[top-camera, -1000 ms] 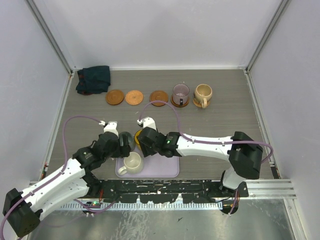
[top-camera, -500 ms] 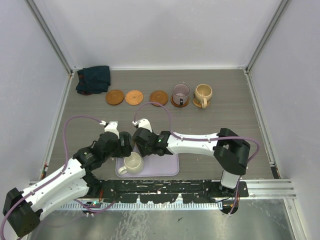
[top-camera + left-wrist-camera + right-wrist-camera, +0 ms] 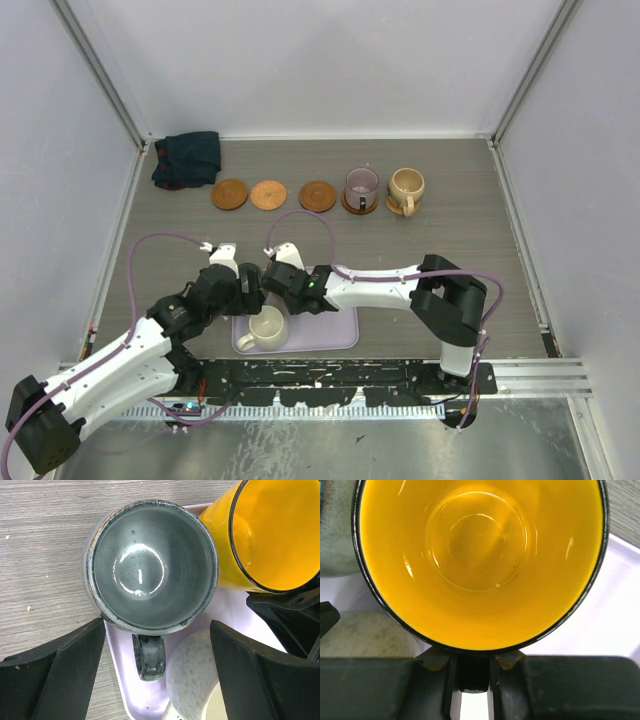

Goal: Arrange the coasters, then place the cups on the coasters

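Three bare coasters [image 3: 268,194] lie in a row at the back. Two more carry the mauve cup [image 3: 361,186] and the tan cup [image 3: 405,189]. On the lavender tray [image 3: 325,338] stand the grey-green cup [image 3: 152,565], the yellow cup [image 3: 480,555] and the cream cup [image 3: 265,327]. My right gripper [image 3: 472,675] is shut on the yellow cup's dark handle, just under its rim. My left gripper [image 3: 157,640] hangs open over the grey-green cup's handle [image 3: 149,655], its fingers wide on either side and touching nothing.
A dark teal cloth [image 3: 187,158] lies bunched in the back left corner beside the coaster row. Both arms crowd together over the tray's left end. White walls close in the table on three sides.
My right gripper has moved down to the yellow cup and closed on its handle. The left gripper has stayed open over the grey-green cup.
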